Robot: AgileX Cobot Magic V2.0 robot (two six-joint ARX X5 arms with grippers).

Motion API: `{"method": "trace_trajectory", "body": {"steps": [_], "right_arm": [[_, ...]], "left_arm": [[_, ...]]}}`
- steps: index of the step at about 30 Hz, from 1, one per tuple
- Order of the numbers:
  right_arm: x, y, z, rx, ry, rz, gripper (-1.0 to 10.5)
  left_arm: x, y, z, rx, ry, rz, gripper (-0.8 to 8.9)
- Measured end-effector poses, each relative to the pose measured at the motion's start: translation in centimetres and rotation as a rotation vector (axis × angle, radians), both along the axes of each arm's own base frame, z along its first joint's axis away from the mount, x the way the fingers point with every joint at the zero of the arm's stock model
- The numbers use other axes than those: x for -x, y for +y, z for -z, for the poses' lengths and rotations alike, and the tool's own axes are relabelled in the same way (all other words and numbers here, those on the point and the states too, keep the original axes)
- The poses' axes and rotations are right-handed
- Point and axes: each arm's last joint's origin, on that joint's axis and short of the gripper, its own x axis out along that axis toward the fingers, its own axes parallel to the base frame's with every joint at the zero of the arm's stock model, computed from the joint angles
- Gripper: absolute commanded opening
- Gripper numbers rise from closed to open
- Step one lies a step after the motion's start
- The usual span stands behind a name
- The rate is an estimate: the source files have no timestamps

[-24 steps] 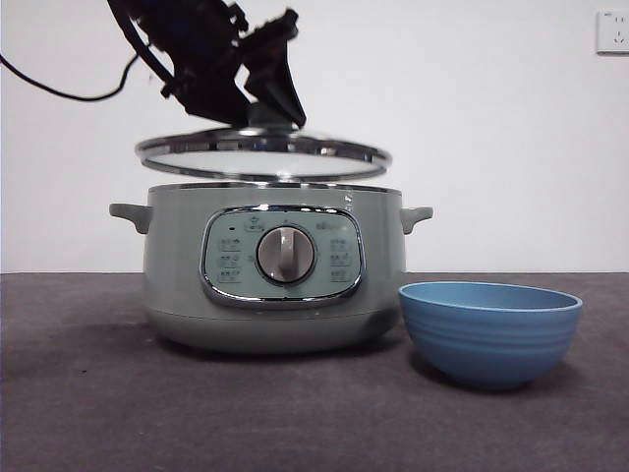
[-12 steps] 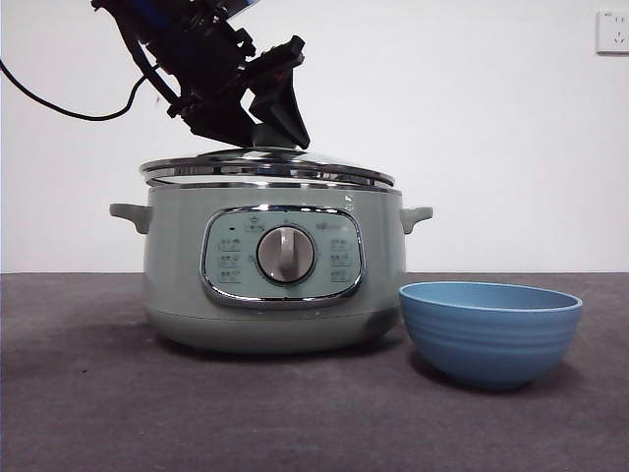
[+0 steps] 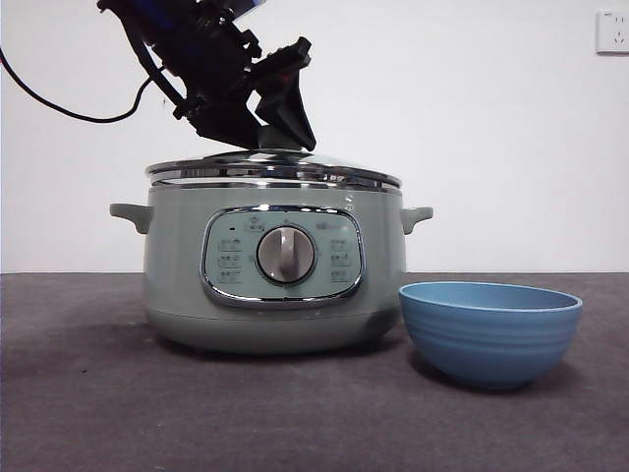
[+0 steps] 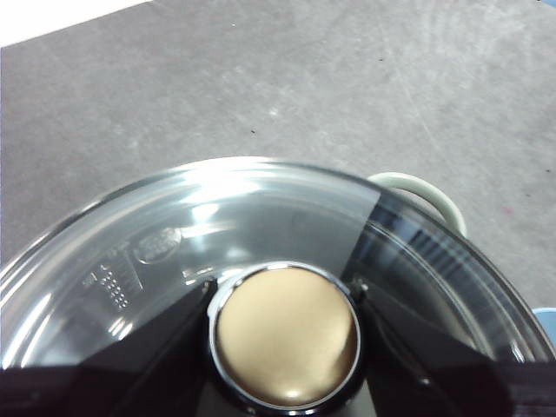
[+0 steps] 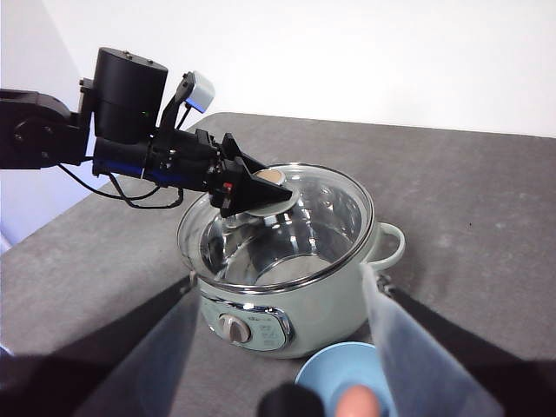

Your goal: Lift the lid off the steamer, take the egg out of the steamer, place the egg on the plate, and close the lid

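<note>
The glass lid (image 3: pixel 273 169) is held just above the rim of the sage-green steamer (image 3: pixel 275 285). My left gripper (image 3: pixel 263 128) comes down from the upper left and is shut on the lid's pale knob (image 4: pixel 287 334), one black jaw on each side of it. My right gripper (image 5: pixel 280 282) hangs high in front of the steamer (image 5: pixel 295 304), open and holding nothing. The blue plate (image 3: pixel 489 329) stands on the table just right of the steamer. In the right wrist view a pale pinkish round shape, seemingly the egg (image 5: pixel 358 401), shows in the plate (image 5: pixel 326 373) at the picture's edge.
A dark grey tabletop (image 3: pixel 88 393) spreads under everything, with a white wall behind. A black cable (image 3: pixel 59 103) trails from the left arm at the upper left. A wall socket (image 3: pixel 611 31) sits at the far upper right.
The lid came down from hovering above the steamer to just above its rim, with my left gripper following it down. The plate did not move.
</note>
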Motion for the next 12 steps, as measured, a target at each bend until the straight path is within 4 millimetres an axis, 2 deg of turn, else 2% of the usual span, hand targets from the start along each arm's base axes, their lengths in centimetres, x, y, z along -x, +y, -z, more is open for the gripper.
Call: {"method": "trace_trajectory", "body": {"steps": [12], "right_arm": [[0.10,-0.05,0.42,0.022,0.040,0.000,3.2]], "left_arm": [[-0.26,-0.17,0.25,-0.013,-0.007,-0.011,-0.08]]}}
